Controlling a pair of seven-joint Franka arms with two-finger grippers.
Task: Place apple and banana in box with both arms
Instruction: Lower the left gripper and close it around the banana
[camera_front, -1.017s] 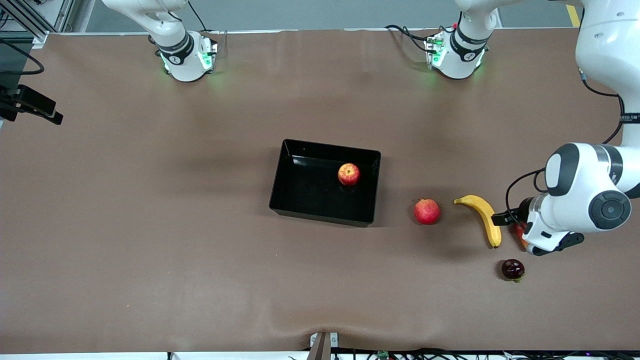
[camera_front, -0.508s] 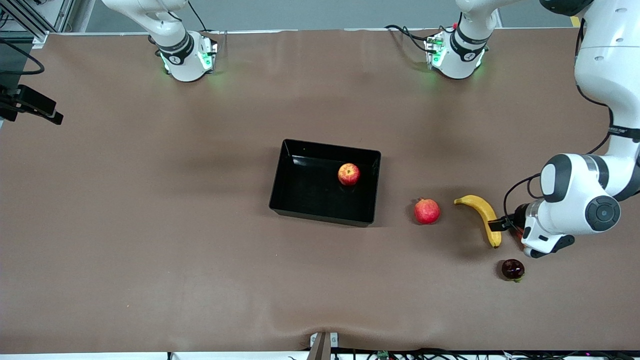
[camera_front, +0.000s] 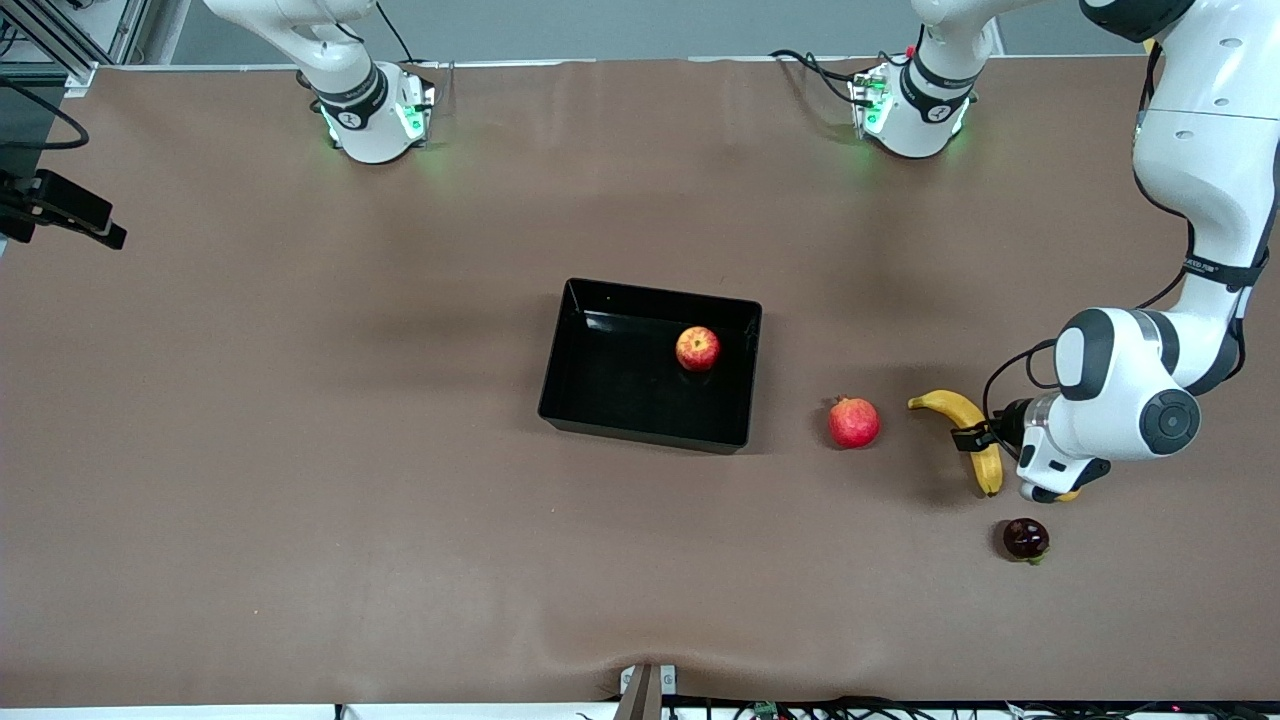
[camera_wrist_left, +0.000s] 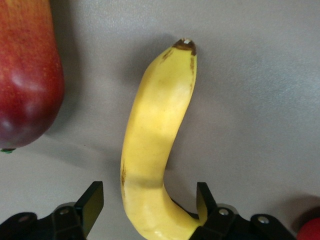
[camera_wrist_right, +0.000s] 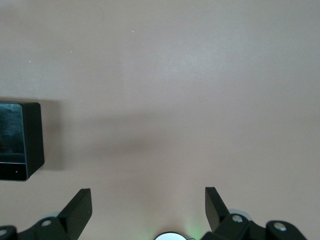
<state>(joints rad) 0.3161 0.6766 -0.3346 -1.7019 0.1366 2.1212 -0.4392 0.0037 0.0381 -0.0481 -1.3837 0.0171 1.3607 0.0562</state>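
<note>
While the apple sat in the box, left gripper straddled the banana on the counter, fingers apart, not clamped. Right gripper waited open above bare counter.

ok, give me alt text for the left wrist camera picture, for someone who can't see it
A yellow banana lies on the brown table, its lower end between the left gripper, whose black jaws stand apart on either side of it. One jaw touches the fruit; the other shows a gap. A red-yellow mango lies beside the banana, cut off at the edge.
</note>
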